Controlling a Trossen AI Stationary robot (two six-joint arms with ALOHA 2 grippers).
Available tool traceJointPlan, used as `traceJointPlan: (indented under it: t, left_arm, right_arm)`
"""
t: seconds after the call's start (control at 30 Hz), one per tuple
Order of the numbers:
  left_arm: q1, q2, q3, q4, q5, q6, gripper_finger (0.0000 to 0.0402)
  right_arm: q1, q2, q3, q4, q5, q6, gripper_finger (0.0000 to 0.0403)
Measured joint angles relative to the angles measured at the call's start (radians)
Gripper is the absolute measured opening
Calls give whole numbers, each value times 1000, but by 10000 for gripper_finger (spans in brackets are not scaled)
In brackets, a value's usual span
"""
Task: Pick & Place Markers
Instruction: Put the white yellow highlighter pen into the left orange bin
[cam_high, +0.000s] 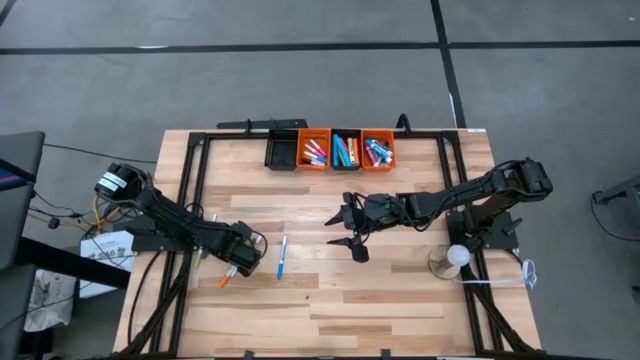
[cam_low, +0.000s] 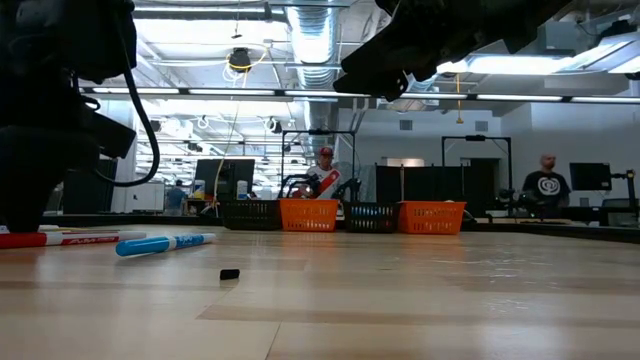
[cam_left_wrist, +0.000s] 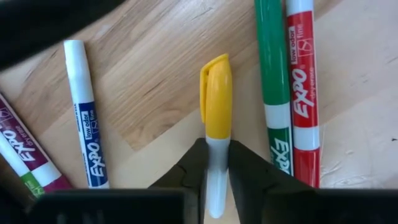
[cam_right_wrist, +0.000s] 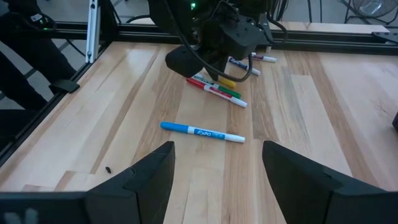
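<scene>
Here the left pincer (cam_left_wrist: 216, 171) has closed on the yellow-capped white plastic marker (cam_left_wrist: 216, 118), so lift straight up off the wooden table (cam_high: 400, 290), clear of neighbouring pens.

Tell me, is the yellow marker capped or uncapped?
Capped. In the left wrist view the yellow marker has its yellow clip cap on, while the left gripper fingers pinch its white barrel.
</scene>
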Motion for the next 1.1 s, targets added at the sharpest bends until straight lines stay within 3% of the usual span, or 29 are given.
traceJointPlan:
  t: [0.5,0.87,1.1]
  left_arm:
    - [1,-63,-3,15,-34,-7,45]
    - [1,-165,-3,-5,-90,-8,45]
    - [-5,-271,-2,-3,-200,-4,44]
  right_arm:
    - [1,27,0,11,0,26,232]
    - [-1,220,17,161,0,-42,232]
    - [-9,332,58,358,-37,-21,232]
